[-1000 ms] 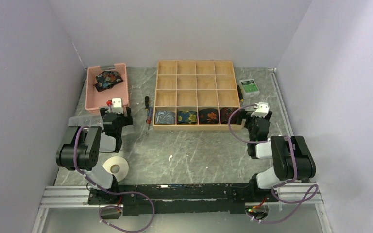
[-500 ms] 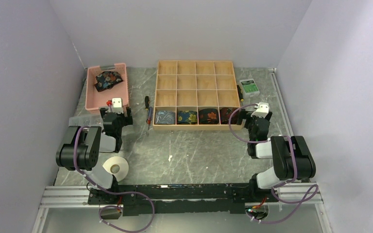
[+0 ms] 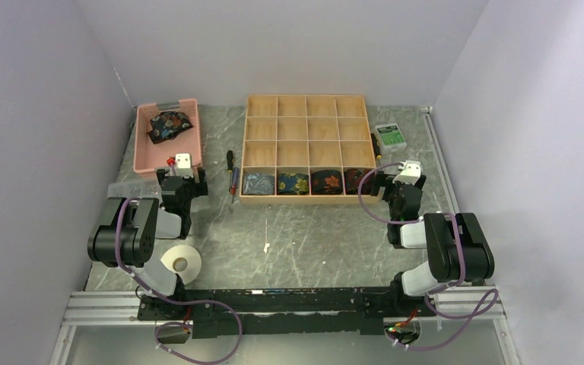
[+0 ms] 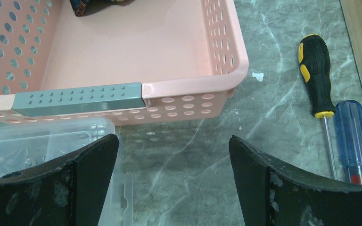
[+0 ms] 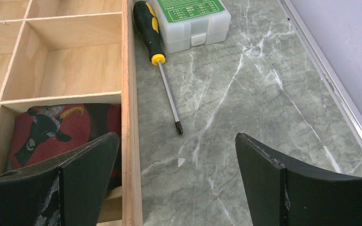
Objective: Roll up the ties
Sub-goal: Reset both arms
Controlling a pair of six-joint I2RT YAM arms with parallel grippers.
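Several rolled ties sit in the front row of the wooden divider box (image 3: 307, 106): a grey-blue one (image 3: 258, 182), a dark blue floral one (image 3: 293, 182), a black and red-orange one (image 3: 326, 181) and a maroon one (image 3: 356, 181), which also shows in the right wrist view (image 5: 61, 127). One unrolled dark floral tie (image 3: 169, 125) lies bunched in the pink basket (image 3: 146, 152); only its edge (image 4: 82, 5) shows in the left wrist view. My left gripper (image 4: 173, 165) is open and empty just in front of the basket (image 4: 226, 56). My right gripper (image 5: 176, 165) is open and empty beside the box's right front corner.
Two screwdrivers (image 3: 232, 175) lie between basket and box. A third screwdriver (image 5: 158, 52) and a clear bit case (image 3: 390, 136) lie right of the box. A clear plastic lid (image 4: 37, 141) lies under my left finger. A tape roll (image 3: 179, 263) sits by the left arm.
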